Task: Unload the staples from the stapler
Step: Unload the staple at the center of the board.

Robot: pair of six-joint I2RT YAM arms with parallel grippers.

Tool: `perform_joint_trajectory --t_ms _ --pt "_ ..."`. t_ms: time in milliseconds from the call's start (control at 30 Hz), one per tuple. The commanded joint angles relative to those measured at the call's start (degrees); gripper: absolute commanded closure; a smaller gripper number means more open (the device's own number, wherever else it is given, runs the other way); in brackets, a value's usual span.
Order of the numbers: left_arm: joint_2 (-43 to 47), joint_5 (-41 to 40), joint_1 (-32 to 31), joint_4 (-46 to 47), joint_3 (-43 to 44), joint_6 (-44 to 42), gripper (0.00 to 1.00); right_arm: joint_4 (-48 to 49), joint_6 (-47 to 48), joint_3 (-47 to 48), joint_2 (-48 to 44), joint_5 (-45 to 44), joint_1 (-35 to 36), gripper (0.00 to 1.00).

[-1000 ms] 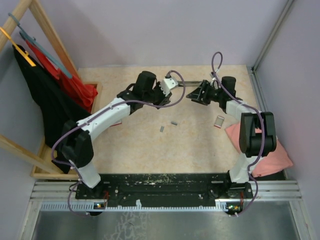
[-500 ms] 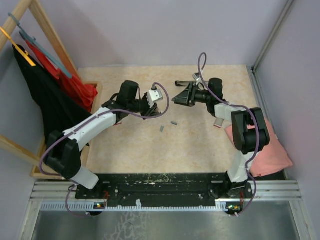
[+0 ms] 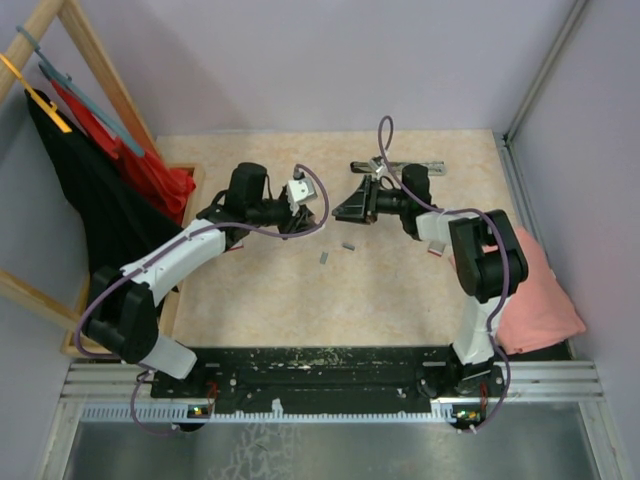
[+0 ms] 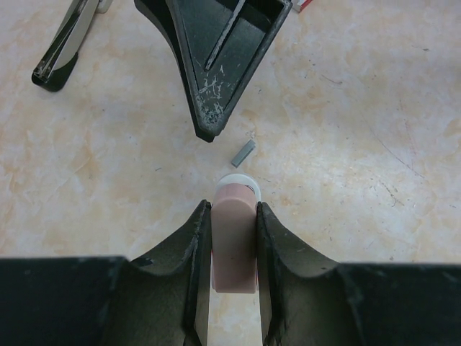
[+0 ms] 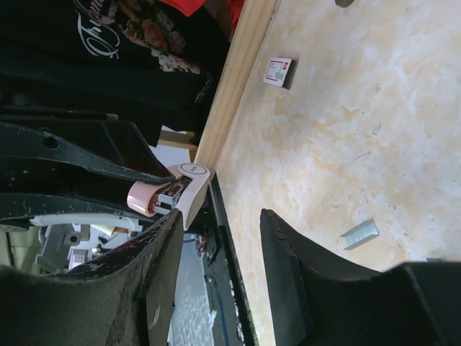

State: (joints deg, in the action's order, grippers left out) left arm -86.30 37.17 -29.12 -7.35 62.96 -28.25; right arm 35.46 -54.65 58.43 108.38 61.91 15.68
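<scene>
While tight on the stapler [image 4: 234, 249], left gripper [image 4: 233, 210] over beige table [image 3: 400, 290], lilac walls [image 3: 300, 60]; right gripper [image 5: 221, 215] agape.

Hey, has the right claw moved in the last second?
Yes. The right claw has swung left: it was well right of the grey staple strip, and now its tip sits just beyond that strip in the top view.

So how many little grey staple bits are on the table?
2. One staple strip lies mid-table; the other strip lies just down-left of it in the top view. More may hide inside the stapler.
</scene>
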Motion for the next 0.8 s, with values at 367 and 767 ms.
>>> perform_joint_trajectory --t_ms 367,767 --pt "-1.86 0.89 0.09 2.78 0.91 1.21 1.0 3.25 -0.13 1.15 0.43 2.12 3.38 0.57" --pt "-2.47 1.8 0.1 2.78 1.29 1.84 1.0 -2.09 3.14 2.82 2.25 1.63 5.54 0.6"
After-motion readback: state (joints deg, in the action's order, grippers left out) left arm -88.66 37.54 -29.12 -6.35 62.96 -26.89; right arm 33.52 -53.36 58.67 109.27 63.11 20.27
